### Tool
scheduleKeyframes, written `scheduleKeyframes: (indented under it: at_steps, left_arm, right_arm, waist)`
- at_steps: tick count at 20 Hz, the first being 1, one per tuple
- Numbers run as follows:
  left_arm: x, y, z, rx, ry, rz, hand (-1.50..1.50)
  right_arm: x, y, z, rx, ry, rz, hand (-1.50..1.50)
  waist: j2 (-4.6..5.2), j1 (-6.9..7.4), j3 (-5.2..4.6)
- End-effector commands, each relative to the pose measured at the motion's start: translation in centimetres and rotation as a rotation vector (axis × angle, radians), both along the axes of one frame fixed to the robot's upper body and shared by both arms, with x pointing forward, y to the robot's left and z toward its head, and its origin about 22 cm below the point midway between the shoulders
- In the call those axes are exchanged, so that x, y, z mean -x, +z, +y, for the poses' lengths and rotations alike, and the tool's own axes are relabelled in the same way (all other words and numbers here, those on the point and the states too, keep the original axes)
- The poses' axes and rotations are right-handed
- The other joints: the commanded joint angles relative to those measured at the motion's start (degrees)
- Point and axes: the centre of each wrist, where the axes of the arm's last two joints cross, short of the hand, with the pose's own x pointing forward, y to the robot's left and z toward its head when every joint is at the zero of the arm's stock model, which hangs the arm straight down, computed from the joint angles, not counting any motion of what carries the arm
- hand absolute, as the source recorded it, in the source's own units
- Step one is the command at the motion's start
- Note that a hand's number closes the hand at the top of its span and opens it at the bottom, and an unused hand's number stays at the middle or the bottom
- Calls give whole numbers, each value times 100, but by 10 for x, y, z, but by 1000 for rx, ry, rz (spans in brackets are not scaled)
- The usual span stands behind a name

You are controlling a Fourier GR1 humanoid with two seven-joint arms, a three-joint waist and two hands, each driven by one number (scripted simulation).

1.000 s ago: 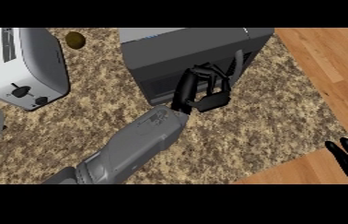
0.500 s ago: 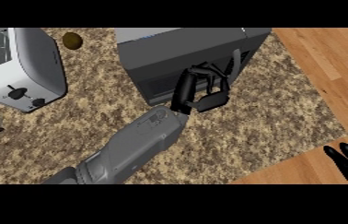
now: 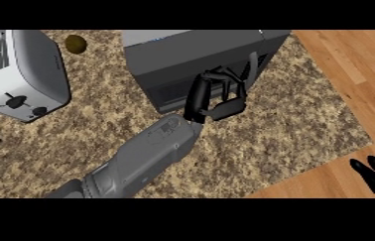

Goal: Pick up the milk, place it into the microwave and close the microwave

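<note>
Honestly, with my left hand (image 3: 222, 108) bent-fingered and empty against the door (image 3: 173, 91) of the microwave (image 3: 187, 54), the milk nowhere in sight and my right hand (image 3: 364, 168) resting straight-fingered at the lower right edge, I fear a glancing push leaves that door ajar.

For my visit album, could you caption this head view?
Left hand at the microwave's front on a speckled counter; toaster at left, right hand resting lower right.
</note>
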Motion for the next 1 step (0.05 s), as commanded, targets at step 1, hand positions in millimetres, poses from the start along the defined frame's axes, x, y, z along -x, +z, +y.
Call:
scheduleKeyframes:
  at_steps: [1]
  left_arm:
    - [-21,2,11,-10,88,47,150]
  right_arm:
    - [1,-1,-1,0,10,15,-150]
  waist:
    - [84,-70,5]
